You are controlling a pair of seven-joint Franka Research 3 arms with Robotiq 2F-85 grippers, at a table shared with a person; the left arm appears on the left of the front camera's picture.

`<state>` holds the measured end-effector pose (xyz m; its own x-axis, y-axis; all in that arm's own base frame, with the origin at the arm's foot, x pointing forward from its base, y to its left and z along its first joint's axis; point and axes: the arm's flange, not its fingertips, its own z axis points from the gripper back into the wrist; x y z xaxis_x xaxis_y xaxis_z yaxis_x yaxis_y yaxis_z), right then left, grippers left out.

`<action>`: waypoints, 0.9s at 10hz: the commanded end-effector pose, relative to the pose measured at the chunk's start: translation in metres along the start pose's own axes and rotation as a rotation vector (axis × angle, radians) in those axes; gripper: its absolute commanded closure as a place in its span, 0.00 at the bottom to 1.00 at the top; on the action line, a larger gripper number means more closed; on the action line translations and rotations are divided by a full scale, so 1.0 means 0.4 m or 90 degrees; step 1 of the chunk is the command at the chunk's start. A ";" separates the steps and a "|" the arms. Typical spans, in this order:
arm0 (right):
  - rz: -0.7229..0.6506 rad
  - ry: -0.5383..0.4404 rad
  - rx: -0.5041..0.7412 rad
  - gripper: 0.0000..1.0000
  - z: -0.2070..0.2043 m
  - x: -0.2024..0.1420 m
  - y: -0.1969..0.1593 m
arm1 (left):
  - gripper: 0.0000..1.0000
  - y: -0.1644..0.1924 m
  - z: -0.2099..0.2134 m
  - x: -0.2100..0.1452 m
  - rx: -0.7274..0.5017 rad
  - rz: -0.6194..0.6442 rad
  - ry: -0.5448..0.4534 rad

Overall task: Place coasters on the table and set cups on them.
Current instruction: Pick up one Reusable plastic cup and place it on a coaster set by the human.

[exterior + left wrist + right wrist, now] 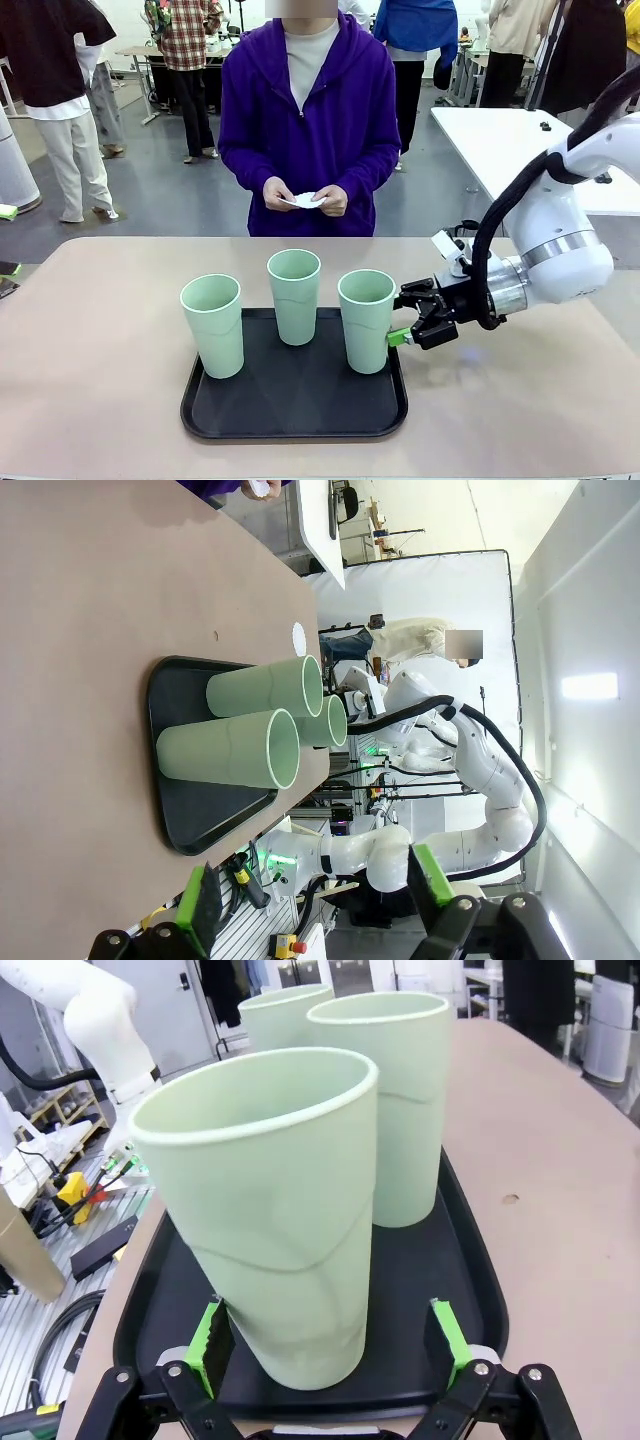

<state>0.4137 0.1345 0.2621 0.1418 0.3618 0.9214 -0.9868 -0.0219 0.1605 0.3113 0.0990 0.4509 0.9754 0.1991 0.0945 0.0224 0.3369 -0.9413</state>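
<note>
Three mint-green cups stand on a black tray [300,420]: the left cup [212,325], the middle cup [295,295] and the right cup [367,320]. My right gripper [398,316] is open at the tray's right edge, and the right cup's [270,1230] lower part stands just ahead of its green pads [447,1340]. My left gripper [310,900] is open and holds nothing, well back from the cups [230,748]. Across the beige table [100,330], the person holds white coasters [305,200] in both hands.
The tray sits near the table's front middle, with bare tabletop to its left, right and behind it. A white table [500,140] stands at the back right. Other people stand farther off.
</note>
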 end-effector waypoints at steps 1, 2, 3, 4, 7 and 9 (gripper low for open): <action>-0.003 -0.001 0.000 0.00 -0.030 0.003 -0.013 | 0.00 0.002 0.005 0.000 -0.011 -0.008 -0.002; -0.001 -0.002 0.007 0.00 -0.035 0.005 -0.014 | 0.00 0.002 0.005 0.000 -0.011 -0.008 -0.002; -0.001 0.002 0.015 0.00 -0.037 0.004 -0.014 | 0.00 0.002 0.005 0.000 -0.011 -0.008 -0.002; -0.003 0.001 0.017 0.00 -0.036 0.003 -0.014 | 0.00 0.002 0.005 0.000 -0.011 -0.008 -0.002; -0.002 0.000 0.039 0.00 -0.042 0.000 -0.013 | 0.00 0.002 0.005 0.000 -0.011 -0.008 -0.002; 0.000 -0.013 0.072 0.00 -0.065 0.000 -0.013 | 0.00 0.002 0.005 0.000 -0.011 -0.008 -0.002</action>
<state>0.4096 0.1523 0.2546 0.1479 0.3452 0.9268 -0.9788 -0.0834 0.1872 0.3113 0.0990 0.4509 0.9754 0.1991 0.0945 0.0224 0.3369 -0.9413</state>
